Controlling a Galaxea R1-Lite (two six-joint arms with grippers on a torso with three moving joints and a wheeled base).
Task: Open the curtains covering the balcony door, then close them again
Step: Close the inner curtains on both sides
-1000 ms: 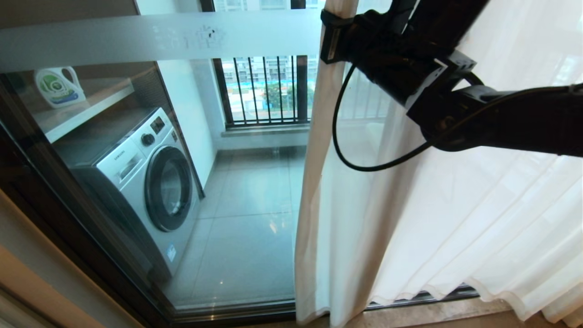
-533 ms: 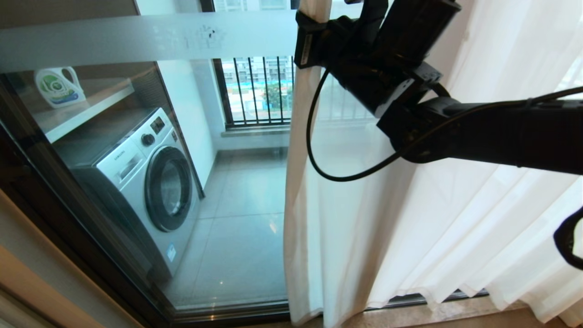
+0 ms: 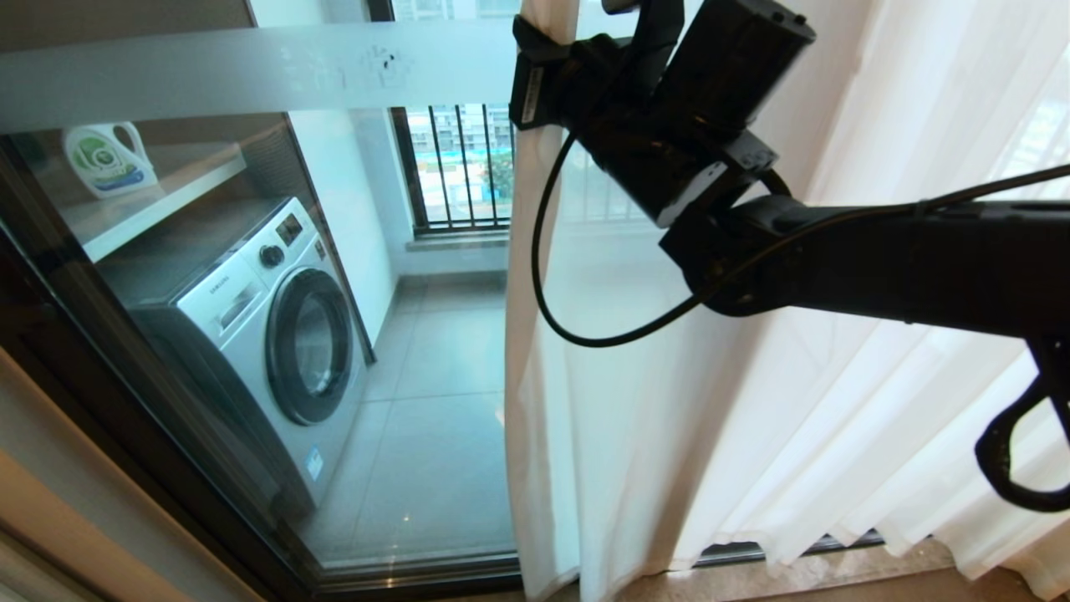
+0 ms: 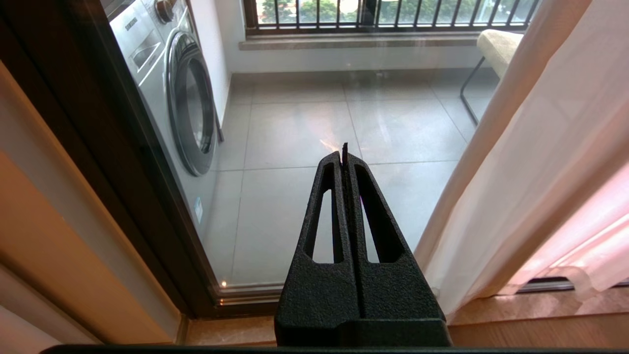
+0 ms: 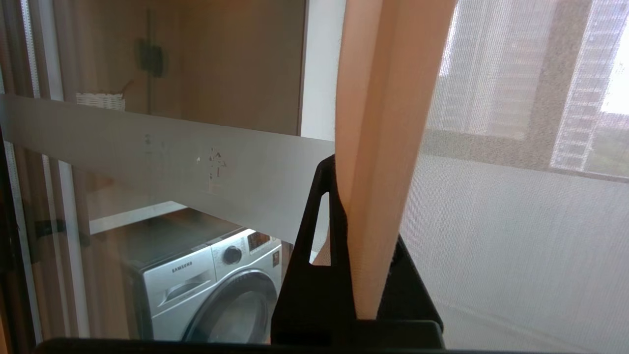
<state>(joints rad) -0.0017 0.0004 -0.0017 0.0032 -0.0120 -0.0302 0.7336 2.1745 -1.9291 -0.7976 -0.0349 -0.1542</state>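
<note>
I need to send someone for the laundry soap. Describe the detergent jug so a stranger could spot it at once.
Look through the balcony door to the washing machine on the left of the balcony. Above it runs a white shelf, and the detergent jug stands at its far left end. It is the only thing on the shelf: white, with a handle and a green-and-blue label.

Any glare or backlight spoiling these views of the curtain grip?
Head view: daylight blows out the curtains at far right; the right gripper is a dark silhouette. Right wrist view: bright sky at the corner, hem clear between the fingers. Left wrist view: small floor reflection, and the backlit curtain at right washed bright and pinkish.
</note>
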